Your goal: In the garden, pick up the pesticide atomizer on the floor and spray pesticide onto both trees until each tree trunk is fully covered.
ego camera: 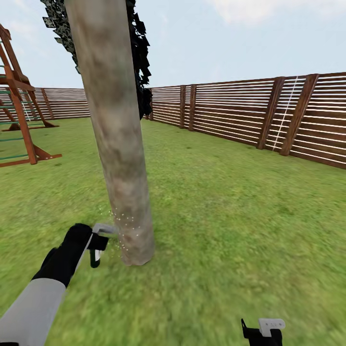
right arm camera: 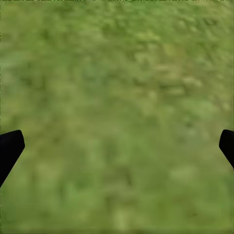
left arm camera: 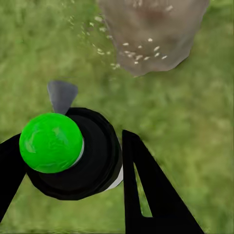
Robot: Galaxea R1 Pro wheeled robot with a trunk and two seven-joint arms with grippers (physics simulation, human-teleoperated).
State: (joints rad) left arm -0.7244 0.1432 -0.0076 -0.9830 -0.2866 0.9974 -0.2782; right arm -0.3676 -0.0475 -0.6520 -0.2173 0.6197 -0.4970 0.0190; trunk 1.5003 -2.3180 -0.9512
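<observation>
- The garden lawn [ego camera: 230,202] spreads out to a slatted wooden fence [ego camera: 250,115] running from about 10 o'clock round to 3 o'clock in the head view; a red-brown climbing frame [ego camera: 19,110] stands at 9 o'clock.
- The tree trunk [ego camera: 117,134] rises almost upright, leaning slightly, with its long axis running from its foot near picture centre up toward 12 o'clock. A black cone-shaped tree [ego camera: 142,72] stands partly hidden behind it.
- The left gripper [ego camera: 96,242] sits at roughly 8 o'clock, just beside the trunk's foot, which lies toward 2 o'clock from it. This arm is far the nearer one.
- The pesticide atomizer [left arm camera: 73,151], a black body with a bright green cap, is clasped between the left fingers [left arm camera: 146,185]; its grey nozzle [left arm camera: 62,95] points at the trunk base.
- Pale spray specks [ego camera: 122,226] dot the lowest part of the bark, so spraying looks under way there. The trunk above shows no droplets, so I judge the next sweep must climb along the trunk's axis.
- The right gripper [ego camera: 262,331] hangs low at 5 o'clock, well apart from the tree, its fingertips [right arm camera: 9,146] spread wide over bare grass and holding nothing.
</observation>
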